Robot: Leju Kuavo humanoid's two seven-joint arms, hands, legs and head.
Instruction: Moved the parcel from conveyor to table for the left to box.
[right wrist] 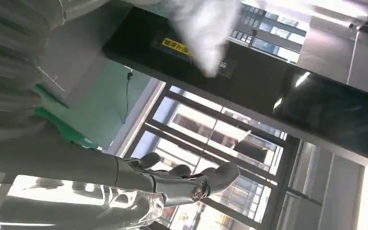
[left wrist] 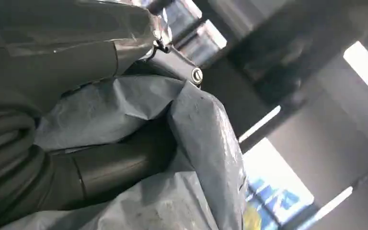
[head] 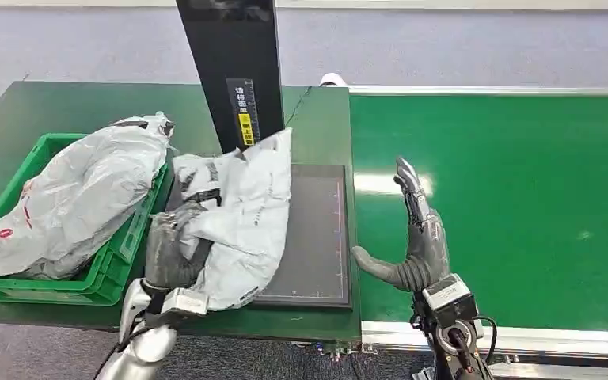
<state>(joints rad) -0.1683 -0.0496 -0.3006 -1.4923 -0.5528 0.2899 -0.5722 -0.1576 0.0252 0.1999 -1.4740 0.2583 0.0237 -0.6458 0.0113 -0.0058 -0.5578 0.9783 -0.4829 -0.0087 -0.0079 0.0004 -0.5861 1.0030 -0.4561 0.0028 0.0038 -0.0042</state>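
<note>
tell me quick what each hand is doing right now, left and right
Left hand: gripping the grey parcel, lifted above the black pad.
Right hand: open, holding nothing, over the edge of the green conveyor.

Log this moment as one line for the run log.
left hand: holds grey parcel lifted above black pad | right hand: open, over conveyor | green crate: holds another bag

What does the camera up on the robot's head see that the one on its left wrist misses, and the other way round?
Head view alone: the green crate with a grey bag in it, the black pad, the conveyor belt and the open right hand. Left wrist view alone: a close look at the fingers pressed into the folds. Both: the left hand gripping the grey parcel.
</note>
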